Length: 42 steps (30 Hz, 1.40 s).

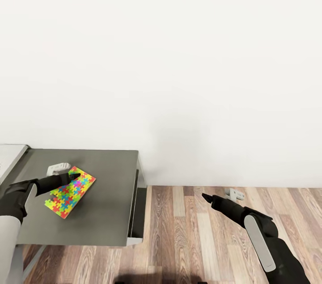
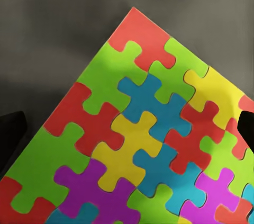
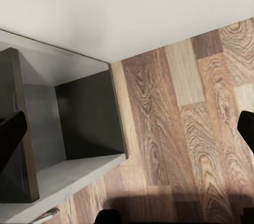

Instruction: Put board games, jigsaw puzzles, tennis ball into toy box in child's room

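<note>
The thin, light, stiff puzzle lies flat on the counter, so the left pincer, spread apart right above it, should pinch 1 edge.

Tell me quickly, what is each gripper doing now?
Left gripper: open, fingers spread over the jigsaw puzzle on the table, holding nothing.
Right gripper: open, empty, above the floor.
</note>
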Motion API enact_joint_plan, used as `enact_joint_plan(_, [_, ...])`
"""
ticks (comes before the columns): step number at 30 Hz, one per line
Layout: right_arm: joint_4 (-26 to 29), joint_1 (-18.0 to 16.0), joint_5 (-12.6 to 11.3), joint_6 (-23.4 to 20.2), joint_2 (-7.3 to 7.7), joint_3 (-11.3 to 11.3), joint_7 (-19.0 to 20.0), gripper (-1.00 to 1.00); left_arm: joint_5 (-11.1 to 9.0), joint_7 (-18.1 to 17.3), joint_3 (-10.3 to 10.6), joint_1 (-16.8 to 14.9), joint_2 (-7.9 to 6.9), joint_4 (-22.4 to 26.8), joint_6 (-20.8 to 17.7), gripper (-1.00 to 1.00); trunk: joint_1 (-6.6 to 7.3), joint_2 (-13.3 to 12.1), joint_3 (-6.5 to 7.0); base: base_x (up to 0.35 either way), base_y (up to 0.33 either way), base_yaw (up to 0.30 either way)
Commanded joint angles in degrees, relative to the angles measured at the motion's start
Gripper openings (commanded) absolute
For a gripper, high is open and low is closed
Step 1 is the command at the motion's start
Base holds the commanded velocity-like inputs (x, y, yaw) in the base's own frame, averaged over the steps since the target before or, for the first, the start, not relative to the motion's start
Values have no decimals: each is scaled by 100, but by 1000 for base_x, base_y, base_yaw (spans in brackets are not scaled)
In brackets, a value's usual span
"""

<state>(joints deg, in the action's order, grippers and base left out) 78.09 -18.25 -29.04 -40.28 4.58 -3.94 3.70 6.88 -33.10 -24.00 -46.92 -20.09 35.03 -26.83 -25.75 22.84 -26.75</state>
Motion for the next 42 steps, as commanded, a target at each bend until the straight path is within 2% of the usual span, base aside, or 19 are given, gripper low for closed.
enact_joint_plan(1, [4, -3, 21, -33, -1, -10, 35, 100, 147, -47, -26, -2, 5, -237, -9, 100, -3, 8, -9, -92, -23, 0])
enact_joint_plan(10, [4, -3, 21, -33, -1, -10, 35, 100, 147, -47, -27, -2, 5, -237, -23, 100, -3, 8, -9, -37, -39, 0])
enact_joint_plan(24, [4, -3, 21, -33, -1, -10, 35, 100, 147, -47, -26, -2, 5, -240, -24, 100, -3, 8, -9, -9, -182, 0])
enact_joint_plan(42, [21, 3, 21, -33, -1, -13, 80, 100, 147, -47, -26, -2, 6, -236, -32, 100, -3, 8, -9, 0, -84, 0])
